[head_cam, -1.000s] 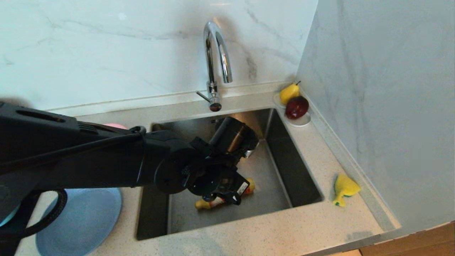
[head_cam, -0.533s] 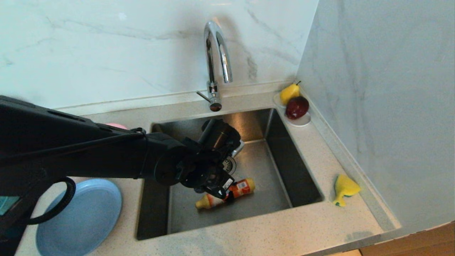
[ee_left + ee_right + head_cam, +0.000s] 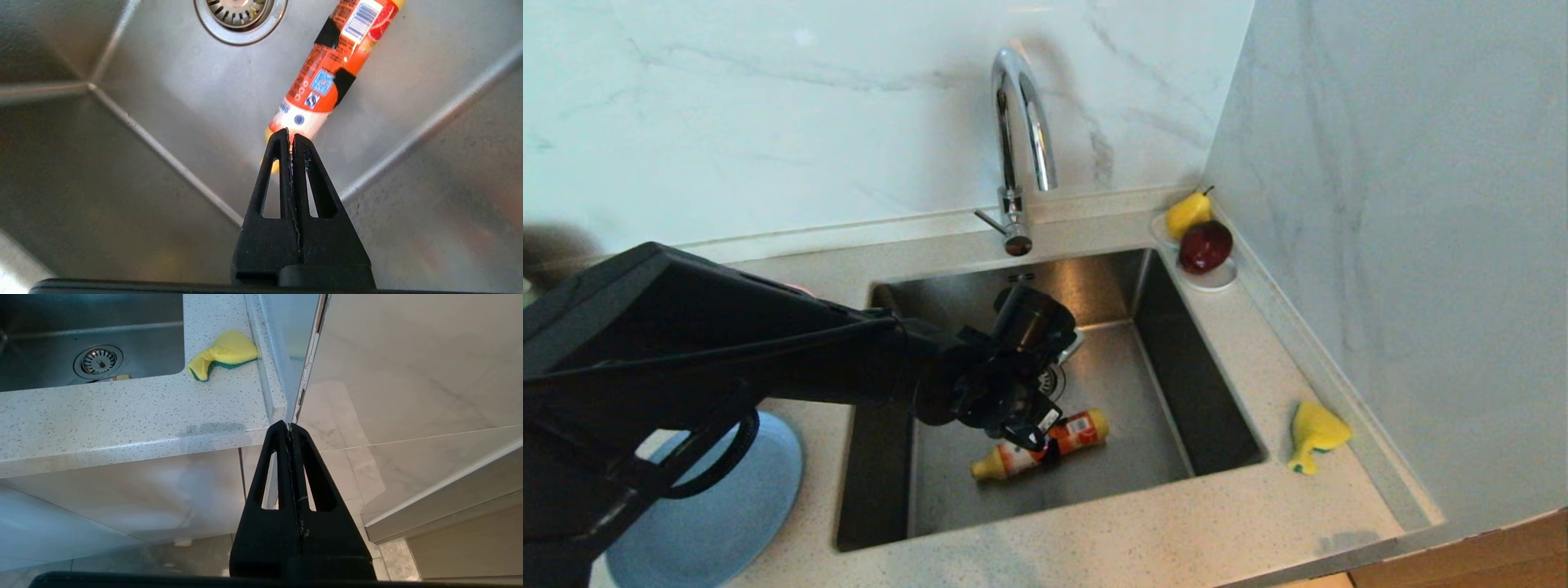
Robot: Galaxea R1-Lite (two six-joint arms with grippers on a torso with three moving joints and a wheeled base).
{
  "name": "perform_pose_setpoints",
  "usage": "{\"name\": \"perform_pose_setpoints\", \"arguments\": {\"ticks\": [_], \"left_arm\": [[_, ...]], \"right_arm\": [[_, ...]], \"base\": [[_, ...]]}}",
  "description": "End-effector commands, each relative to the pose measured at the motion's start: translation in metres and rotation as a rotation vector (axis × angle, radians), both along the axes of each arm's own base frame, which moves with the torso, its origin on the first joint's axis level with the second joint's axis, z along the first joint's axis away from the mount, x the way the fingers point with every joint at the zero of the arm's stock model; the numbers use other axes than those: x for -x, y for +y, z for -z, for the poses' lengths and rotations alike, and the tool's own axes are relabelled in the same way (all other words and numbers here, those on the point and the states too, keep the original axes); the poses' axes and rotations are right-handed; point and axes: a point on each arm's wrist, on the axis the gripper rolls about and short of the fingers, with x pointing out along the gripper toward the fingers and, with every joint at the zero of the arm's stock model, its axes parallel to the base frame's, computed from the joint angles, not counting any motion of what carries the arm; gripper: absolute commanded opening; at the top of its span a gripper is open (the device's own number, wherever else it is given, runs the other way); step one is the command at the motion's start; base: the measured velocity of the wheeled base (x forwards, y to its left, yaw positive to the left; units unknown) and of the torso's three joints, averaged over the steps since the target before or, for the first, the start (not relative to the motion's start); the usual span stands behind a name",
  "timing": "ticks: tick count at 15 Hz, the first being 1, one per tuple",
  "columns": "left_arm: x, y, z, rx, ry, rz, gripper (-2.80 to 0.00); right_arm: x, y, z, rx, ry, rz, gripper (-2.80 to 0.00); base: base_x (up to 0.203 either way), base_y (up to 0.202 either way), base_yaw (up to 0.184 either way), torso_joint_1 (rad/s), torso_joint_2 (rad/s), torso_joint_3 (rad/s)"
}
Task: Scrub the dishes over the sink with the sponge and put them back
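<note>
L gripper pinched together, empty, low in square stainless steel sink. Crumpled yellow sponge w/ green scrub layer on counter at ~3 o'clock, past sink rim, nearer R side; R gripper together, parked below counter edge

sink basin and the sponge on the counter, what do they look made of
The sink looks like brushed stainless steel: grey, dully reflective walls with sharp folded creases. The sponge looks like soft yellow foam, crumpled, with a thin green scrub layer along its edge.
</note>
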Motion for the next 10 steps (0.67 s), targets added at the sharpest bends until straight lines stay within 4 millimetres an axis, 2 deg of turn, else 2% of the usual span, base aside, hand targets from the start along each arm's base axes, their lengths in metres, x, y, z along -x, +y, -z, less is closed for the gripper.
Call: {"name": "perform_pose_setpoints", "arguments": {"ticks": [1, 10], "left_arm": [[-0.007, 0.001, 0.01, -0.013, 0.012, -0.011, -2.8], [-0.018, 0.001, 0.012, -0.053, -0.013, 0.017, -2.8]], "right_arm": [[0.0, 0.0, 0.0, 0.0, 0.0, -0.001, -2.8], [0.0, 0.0, 0.0, 0.0, 0.0, -0.001, -2.8]], "base": [[0.0, 0.0, 0.0, 0.0, 0.0, 0.0], [0.0, 0.0, 0.0, 0.0, 0.0, 0.0]]}}
